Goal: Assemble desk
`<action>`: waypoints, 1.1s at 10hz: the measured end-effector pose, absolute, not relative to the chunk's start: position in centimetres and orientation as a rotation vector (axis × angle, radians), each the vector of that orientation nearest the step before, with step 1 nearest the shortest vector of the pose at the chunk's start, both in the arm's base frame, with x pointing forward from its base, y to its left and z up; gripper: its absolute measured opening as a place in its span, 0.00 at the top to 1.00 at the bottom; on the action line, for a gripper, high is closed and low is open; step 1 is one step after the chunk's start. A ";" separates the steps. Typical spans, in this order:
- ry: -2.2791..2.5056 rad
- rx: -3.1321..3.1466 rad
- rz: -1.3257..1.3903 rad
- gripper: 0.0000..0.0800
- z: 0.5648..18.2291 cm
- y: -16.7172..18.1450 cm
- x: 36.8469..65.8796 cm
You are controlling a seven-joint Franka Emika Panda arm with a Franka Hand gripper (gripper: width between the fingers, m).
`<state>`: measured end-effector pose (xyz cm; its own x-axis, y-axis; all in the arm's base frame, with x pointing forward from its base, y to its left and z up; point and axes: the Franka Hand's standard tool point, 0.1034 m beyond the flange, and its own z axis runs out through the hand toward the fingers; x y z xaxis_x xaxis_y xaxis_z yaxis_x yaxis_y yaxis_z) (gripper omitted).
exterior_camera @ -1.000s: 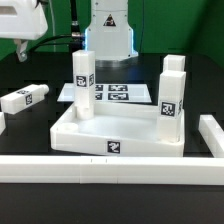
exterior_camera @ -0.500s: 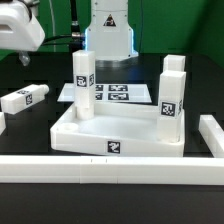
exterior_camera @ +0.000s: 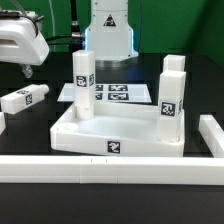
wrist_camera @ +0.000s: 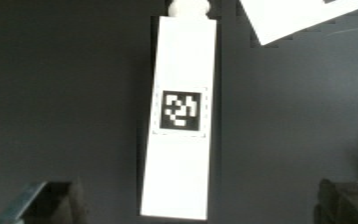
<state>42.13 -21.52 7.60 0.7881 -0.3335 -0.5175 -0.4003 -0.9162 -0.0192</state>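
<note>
Below the open hand [wrist_camera: 197,198], centred between its fingers, lies a loose leg [wrist_camera: 185,120]

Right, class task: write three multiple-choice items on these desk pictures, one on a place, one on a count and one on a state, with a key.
1. Where is the loose leg?
A. Inside the top
B. Flat on the table, at the exterior view's left of the top
C. Leaning on an upright leg

2. How many legs stand upright on the top?
A. One
B. Two
C. Four

3. What state is the end effector in?
A. Open, above the loose leg
B. Shut on the loose leg
C. Shut on the top's rim

Key:
1 B: the leg lies on the dark table, apart from the top.
2 B: one leg stands at each rear corner.
3 A: the wrist view shows the fingers spread wide on either side of the leg.
</note>
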 end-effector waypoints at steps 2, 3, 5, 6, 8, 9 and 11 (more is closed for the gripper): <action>0.583 -2.800 0.882 0.19 7.7 -21.4 41.4; 0.585 -2.739 0.981 0.19 7.9 -22.0 41.4; 0.571 -2.689 1.096 0.19 6.6 -22.0 41.9; 0.570 -2.634 1.184 0.19 6.3 -21.7 41.7; 0.568 -2.569 1.301 0.19 5.3 -21.9 41.7; 0.573 -2.520 1.377 0.19 4.9 -21.5 41.4; 0.571 -2.543 1.354 0.19 4.8 -21.7 41.8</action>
